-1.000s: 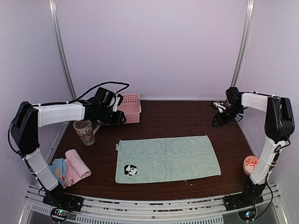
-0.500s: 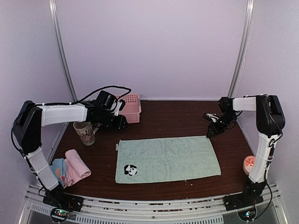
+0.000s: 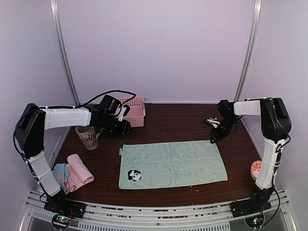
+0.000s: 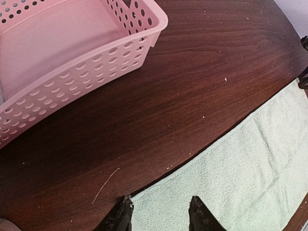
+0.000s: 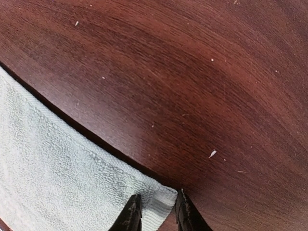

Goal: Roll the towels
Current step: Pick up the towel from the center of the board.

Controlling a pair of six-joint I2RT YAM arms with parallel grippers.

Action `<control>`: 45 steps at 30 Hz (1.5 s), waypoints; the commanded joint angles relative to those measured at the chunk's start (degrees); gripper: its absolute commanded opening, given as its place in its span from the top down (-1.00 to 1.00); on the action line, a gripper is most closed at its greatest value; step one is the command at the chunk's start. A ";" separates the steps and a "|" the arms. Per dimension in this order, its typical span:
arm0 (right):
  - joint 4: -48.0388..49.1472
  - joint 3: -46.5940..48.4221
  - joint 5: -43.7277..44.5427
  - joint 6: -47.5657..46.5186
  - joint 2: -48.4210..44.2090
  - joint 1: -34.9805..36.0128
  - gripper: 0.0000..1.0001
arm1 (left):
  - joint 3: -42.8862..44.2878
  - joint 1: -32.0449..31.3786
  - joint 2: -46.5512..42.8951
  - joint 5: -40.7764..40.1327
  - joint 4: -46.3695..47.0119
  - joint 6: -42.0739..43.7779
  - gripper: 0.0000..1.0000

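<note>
— Dark wood table [image 3: 183,120] is filling both wrist views. Where are the claws sitting?

— I'm reading the left claw [image 4: 161,216] first. Its fingers are standing well apart, tips hovering over the far left corner of the sage-green towel [image 3: 173,163], with the cloth lying flat below them and nothing gripped. The right claw [image 5: 156,214] is straddling the far right corner. Its fingers are standing much closer together with the corner sitting in the gap, and I can't tell whether they're biting the cloth or only flanking it.

— And outward from there?

— From both claws the towel is spreading toward the arm bases, flat, its long axis running left to right across the table. So each arm is sitting nearest its own end. The panda patch [image 3: 134,175] is lying at the near left.

— What is the next move hanging on, then?

— I'm judging it's that far long edge. The right claw is down at that edge and the left is still above it, so raising the two corners together would be bringing it toward me, across the short way.

— Anything crowding them?

— The pink perforated basket [image 4: 72,62] is sitting just beyond the left claw, apart from the cloth. The pink rolled towel [image 3: 79,168] is lying at the near left, well apart from both claws.
</note>
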 commanded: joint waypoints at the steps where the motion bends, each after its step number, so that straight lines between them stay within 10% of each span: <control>1: 3.81 -3.17 7.67 0.92 -0.19 3.14 0.52 | -0.76 -0.11 0.20 0.19 1.22 -0.25 0.18; 45: 4.74 -0.97 11.23 2.50 -0.25 4.36 0.56 | -2.68 -0.06 -1.32 -1.01 0.00 1.08 0.17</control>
